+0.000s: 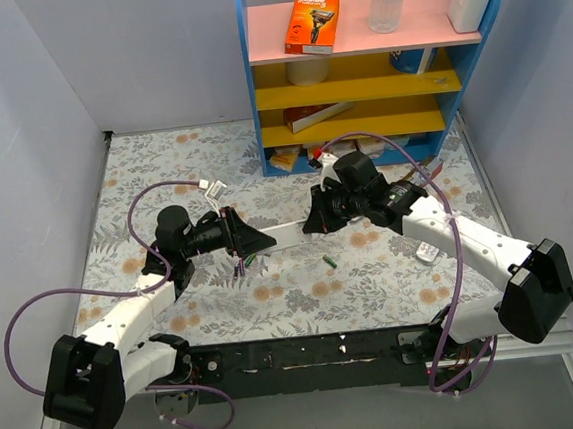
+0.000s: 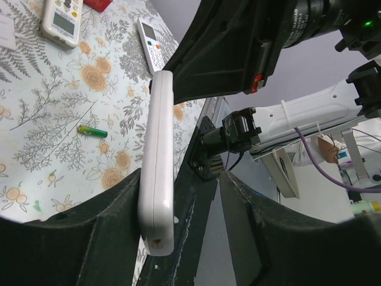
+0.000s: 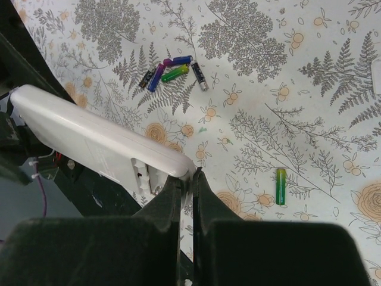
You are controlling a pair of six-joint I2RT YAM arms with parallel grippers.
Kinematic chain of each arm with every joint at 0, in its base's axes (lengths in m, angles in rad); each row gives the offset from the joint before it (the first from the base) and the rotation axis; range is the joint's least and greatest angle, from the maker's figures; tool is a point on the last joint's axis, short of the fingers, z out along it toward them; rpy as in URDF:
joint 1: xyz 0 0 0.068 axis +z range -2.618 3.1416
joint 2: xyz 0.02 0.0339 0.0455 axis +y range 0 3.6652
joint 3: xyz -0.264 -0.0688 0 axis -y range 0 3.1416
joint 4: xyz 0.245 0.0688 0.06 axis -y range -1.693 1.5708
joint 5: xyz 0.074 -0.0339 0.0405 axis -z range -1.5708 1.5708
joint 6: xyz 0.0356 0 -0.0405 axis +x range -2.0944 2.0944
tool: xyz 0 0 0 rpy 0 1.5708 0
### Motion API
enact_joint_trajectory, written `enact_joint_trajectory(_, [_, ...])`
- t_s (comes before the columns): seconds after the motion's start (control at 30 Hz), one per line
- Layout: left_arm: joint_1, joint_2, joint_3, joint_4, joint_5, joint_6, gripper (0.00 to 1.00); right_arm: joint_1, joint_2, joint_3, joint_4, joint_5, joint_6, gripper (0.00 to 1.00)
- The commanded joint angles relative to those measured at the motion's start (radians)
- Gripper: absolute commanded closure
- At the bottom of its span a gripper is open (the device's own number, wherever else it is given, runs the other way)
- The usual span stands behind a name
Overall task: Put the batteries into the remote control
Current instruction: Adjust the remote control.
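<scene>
The floral tabletop (image 1: pixel 163 175) fills the scene, with a blue and yellow shelf (image 1: pixel 356 90) standing at its far edge. Over the middle, both arms meet on the remote control (image 1: pixel 290 234), which is held in the air between them with its plain white back showing.

The left end effector (image 1: pixel 259 240) is open. The remote's near end lies against one finger, and a clear gap shows before the other.

The right end effector (image 3: pixel 191 179) is closed to a thin slit and pinches the remote's rounded far end at its tips.

Two other white remotes (image 2: pixel 62 21) lie on the tabletop, well apart from the held one.

A cluster of batteries (image 3: pixel 172 70) lies touching in a loose fan below the left end effector. One green battery (image 3: pixel 280 186) lies alone beneath the held remote.
</scene>
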Motion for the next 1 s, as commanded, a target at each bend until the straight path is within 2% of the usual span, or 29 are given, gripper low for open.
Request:
enact_joint_trajectory(0.0, [0.003, 0.022, 0.037, -0.063, 0.022, 0.046, 0.52, 0.022, 0.017, 0.034, 0.023, -0.007, -0.025, 0.99])
enact_joint_trajectory(0.23, [-0.004, 0.018, 0.026, -0.12, 0.017, 0.083, 0.5, 0.032, 0.037, 0.032, 0.032, 0.005, -0.024, 0.99])
enact_joint_trajectory(0.43, [-0.014, 0.017, 0.017, -0.143, 0.016, 0.104, 0.54, 0.04, 0.054, 0.04, 0.034, 0.002, -0.022, 0.99])
enact_joint_trajectory(0.5, [-0.02, 0.017, 0.017, -0.143, 0.016, 0.103, 0.61, 0.042, 0.059, 0.038, 0.037, -0.006, -0.022, 0.99])
enact_joint_trajectory(0.53, [-0.021, 0.015, 0.014, -0.143, 0.014, 0.103, 0.72, 0.043, 0.062, 0.037, 0.04, -0.012, -0.022, 0.99])
enact_joint_trajectory(0.7, [-0.032, 0.0, -0.001, -0.145, 0.008, 0.103, 0.99, 0.045, 0.06, 0.032, 0.043, -0.03, -0.025, 0.99])
enact_joint_trajectory(0.73, [-0.032, -0.006, -0.006, -0.146, 0.002, 0.103, 1.0, 0.045, 0.059, 0.032, 0.04, -0.026, -0.028, 0.96])
enact_joint_trajectory(0.77, [-0.032, -0.018, -0.021, -0.148, -0.004, 0.101, 1.0, 0.045, 0.056, 0.037, 0.034, -0.015, -0.033, 0.84])
enact_joint_trajectory(0.83, [-0.032, -0.034, -0.04, -0.146, -0.038, 0.092, 1.0, 0.043, 0.048, 0.056, 0.002, 0.013, -0.059, 0.67])
enact_joint_trajectory(0.87, [-0.032, -0.055, -0.067, -0.143, -0.052, 0.085, 1.0, 0.045, 0.046, 0.066, -0.014, 0.025, -0.07, 0.54])
enact_joint_trajectory(0.93, [-0.032, -0.073, -0.098, -0.13, -0.102, 0.06, 1.0, 0.043, 0.039, 0.095, -0.069, 0.066, -0.105, 0.41])
enact_joint_trajectory(0.97, [-0.03, -0.083, -0.127, -0.125, -0.124, 0.049, 1.0, 0.043, 0.036, 0.101, -0.087, 0.095, -0.119, 0.39])
